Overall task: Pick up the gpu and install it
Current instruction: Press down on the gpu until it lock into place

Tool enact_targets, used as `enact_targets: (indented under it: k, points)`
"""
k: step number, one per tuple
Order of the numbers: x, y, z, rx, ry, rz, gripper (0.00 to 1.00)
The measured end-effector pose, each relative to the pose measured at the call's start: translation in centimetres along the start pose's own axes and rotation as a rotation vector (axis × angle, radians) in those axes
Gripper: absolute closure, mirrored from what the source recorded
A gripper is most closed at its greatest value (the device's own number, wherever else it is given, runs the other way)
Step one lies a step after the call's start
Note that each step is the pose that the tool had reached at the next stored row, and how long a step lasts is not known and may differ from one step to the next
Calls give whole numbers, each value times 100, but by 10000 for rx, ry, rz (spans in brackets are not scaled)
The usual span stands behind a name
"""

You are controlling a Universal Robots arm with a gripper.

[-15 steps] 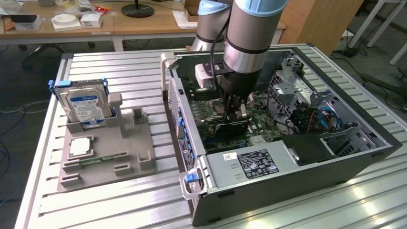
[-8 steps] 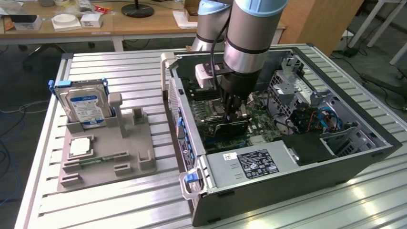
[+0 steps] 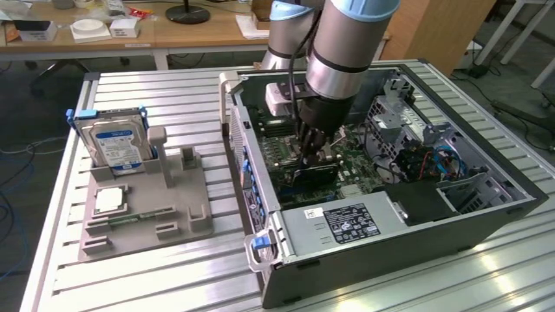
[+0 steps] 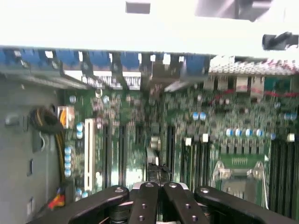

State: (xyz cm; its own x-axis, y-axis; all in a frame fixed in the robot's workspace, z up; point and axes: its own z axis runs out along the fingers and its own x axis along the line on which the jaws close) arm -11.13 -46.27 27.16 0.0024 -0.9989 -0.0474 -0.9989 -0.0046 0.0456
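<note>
One open computer case (image 3: 485, 214), one motherboard (image 3: 347, 162), one power supply (image 3: 342, 224). One grey holder tray (image 3: 143, 208), one hard drive (image 3: 117, 146), one memory stick (image 3: 130, 220), one processor chip (image 3: 110, 200). One robot arm (image 3: 347, 45), one claw (image 3: 314, 151), one gpu (image 3: 314, 174).

Table (image 3: 173, 273) bearing a parts stand (image 3: 143, 214) toward the exterior view's left edge and an open case (image 3: 485, 221) toward its right edge. Hard drive (image 3: 117, 148) upright at the stand's rear. Gripper (image 3: 310, 156) inside the case, over the motherboard (image 3: 347, 169), gpu (image 3: 314, 174) just beneath it.
</note>
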Motion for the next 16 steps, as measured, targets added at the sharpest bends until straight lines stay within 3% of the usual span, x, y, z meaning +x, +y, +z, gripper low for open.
enact_targets:
  k: [6,12,16]
  points:
    - [0,-1,-2,-1094,77,54,90]
    - [0,-3,-12,-2179,82,103,90]
    - [-1,-14,-15,-2795,80,129,90]
